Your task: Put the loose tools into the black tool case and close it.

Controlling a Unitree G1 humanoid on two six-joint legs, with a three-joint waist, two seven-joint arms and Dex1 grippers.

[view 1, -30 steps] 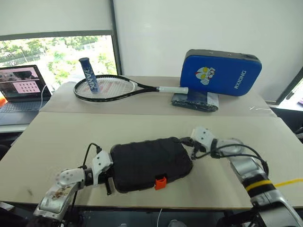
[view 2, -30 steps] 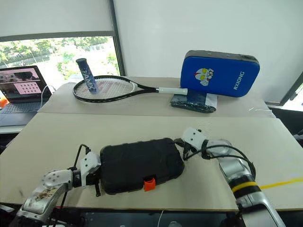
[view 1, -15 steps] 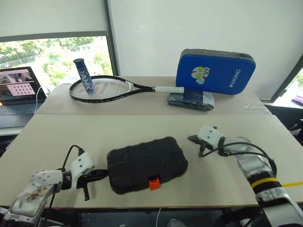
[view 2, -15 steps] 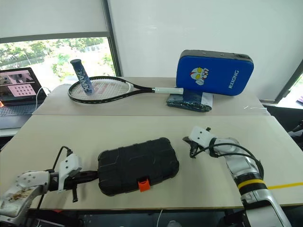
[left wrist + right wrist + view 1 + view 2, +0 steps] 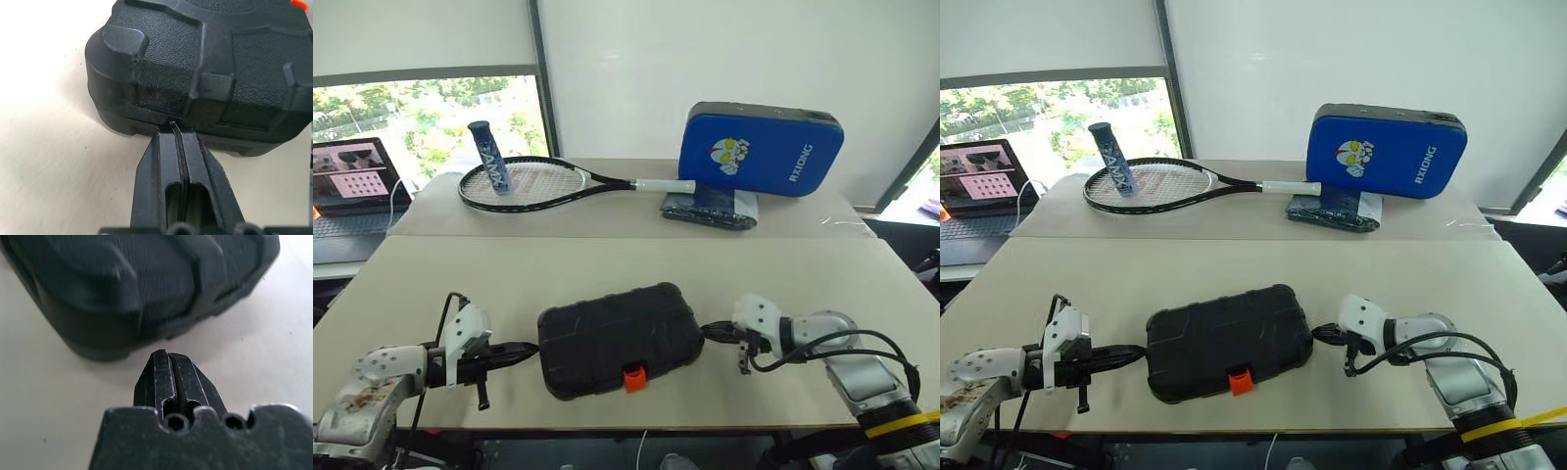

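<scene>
You have one black tool case point(image 5: 619, 338) lying closed near the front edge of the counter point(image 5: 607, 264), its single orange latch point(image 5: 633, 378) facing you. Your two pincers flank it, both clenched empty: left pincer point(image 5: 530, 348) at its left end, right pincer point(image 5: 709, 332) at its right.

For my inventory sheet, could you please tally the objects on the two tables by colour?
Black: 2, the tool case and the tennis racket.
Blue: 3, the padded rectangle, the tube and the folded packet.
Grey: 1, the laptop.
Total: 6.
</scene>
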